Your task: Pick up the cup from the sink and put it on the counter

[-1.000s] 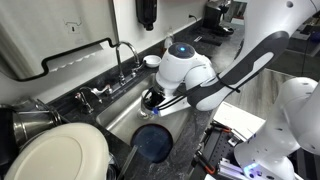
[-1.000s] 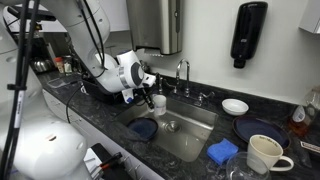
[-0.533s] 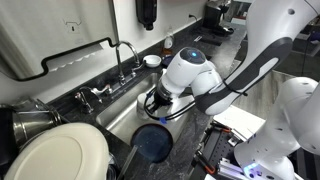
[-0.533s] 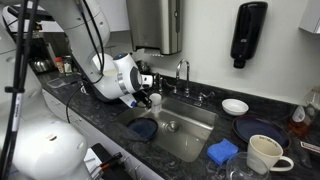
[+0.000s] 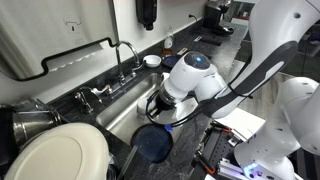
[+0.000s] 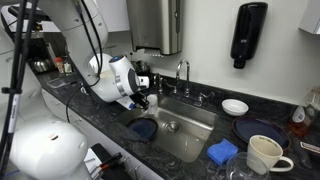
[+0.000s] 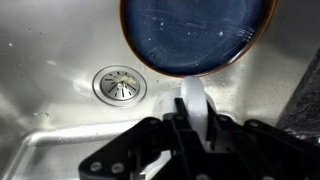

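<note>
End effector (image 7: 193, 122) clamps the cup (image 7: 194, 95), clear not only in wrist view.

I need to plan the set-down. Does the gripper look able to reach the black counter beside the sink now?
Probably yes: the gripper holds the cup over the sink, close to its rim, with bare counter just beside.

nr drain (image 7: 118, 85): free | blue dish (image 7: 200, 35): obstr in sink (image 7: 50, 40) | faucet (image 6: 181, 78): rear rim

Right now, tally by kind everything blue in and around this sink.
Round dark blue dishes: 2, one in the stainless-steel sink, one on the black speckled counter.
Bright blue sponge or cloth: 1.
Total: 3.
</note>
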Motion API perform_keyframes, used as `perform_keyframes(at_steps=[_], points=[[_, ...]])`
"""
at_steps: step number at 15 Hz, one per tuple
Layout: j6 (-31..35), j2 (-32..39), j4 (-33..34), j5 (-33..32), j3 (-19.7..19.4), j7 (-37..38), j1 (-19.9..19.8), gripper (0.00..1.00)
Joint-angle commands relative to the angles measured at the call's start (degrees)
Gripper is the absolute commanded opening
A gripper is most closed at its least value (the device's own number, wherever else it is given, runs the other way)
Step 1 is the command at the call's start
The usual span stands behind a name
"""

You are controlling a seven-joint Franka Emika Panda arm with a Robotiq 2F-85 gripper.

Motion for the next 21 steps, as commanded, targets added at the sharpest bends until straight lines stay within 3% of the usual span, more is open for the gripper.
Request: perform_keyframes(at_steps=[1,5,6,15,21], points=[[0.0,0.0,0.0,0.0,0.0,0.0,0.01,0.19],[0.01,0.0,0.0,0.0,-0.02,0.0,0.03,0.19],[0.01,0.0,0.0,0.0,-0.02,0.0,0.03,0.05],[-3.19,-3.48,0.06,-2.0,3.1,-3.88,5.03,0.05],[-7.84,-3.56,1.72,0.68,3.48,-14.67,10.75,0.05]])
